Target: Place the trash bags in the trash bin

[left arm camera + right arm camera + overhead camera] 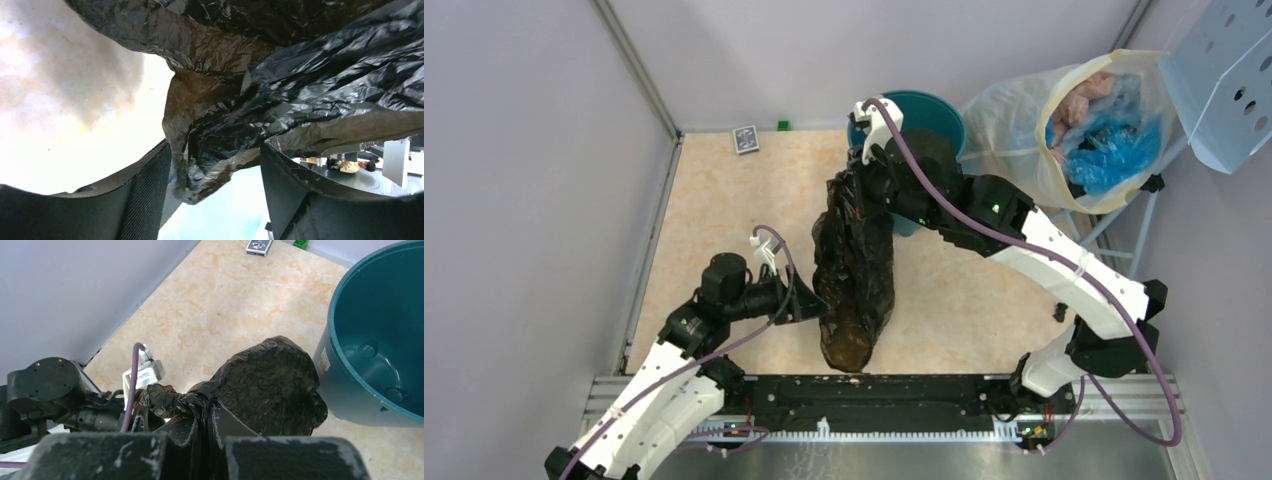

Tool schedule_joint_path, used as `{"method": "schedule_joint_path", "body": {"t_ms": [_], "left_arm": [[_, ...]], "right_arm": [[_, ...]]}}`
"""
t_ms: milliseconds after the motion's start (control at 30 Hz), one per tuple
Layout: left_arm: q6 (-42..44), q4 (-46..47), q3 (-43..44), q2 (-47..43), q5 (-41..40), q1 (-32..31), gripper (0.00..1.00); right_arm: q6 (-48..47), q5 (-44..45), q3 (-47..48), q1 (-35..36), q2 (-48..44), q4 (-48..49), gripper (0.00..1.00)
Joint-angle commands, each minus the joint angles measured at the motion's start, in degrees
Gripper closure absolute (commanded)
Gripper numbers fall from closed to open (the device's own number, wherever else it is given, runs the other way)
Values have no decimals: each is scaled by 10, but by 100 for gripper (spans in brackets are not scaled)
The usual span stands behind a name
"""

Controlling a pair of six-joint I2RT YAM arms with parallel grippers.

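Beige marbled surface, grey walls. Left fingers are spread, with a fold of the trash bag loose in the gap; my guess is they're steadying its lower end. The bag hangs long below the right fingers, which pinch its twisted top, held high to clear the rim, I'd say. Trash bin is just beyond the right fingers, mouth open. Whitish sack is further right, not ours.

A robotics lab cell: plain lilac panel walls stand left of the right gripper, a beige marble-patterned tabletop beneath it (cabled arms bolted on).
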Motion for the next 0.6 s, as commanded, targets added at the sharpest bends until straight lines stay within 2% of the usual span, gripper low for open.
{"method": "schedule_joint_path", "body": {"t_ms": [0,33,67,167,233,267,400,567], "left_arm": [[-37,148,-41,-11,23,-8,34],[-35,159,-44,-8,23,-8,41],[-27,158,-42,-4,19,-8,55],[18,111,-11,6,-22,-9,84],[63,56,34,11,-56,-9,97],[92,20,65,14,-81,-9,100],[172,-146,217,23,-231,-9,100],[223,-246,422,52,-343,-9,100]], "right_arm": [[2,-11,-2,-10,-2,18,100],[4,-11,-2,-10,-1,18,100],[4,-13,-3,-11,-1,18,100],[5,-15,-3,-14,-2,17,100],[5,-17,-3,-19,-2,17,100],[3,-15,-2,-20,-1,17,100],[-2,-2,11,-22,6,11,100],[-15,-4,23,-40,14,22,100]]}}
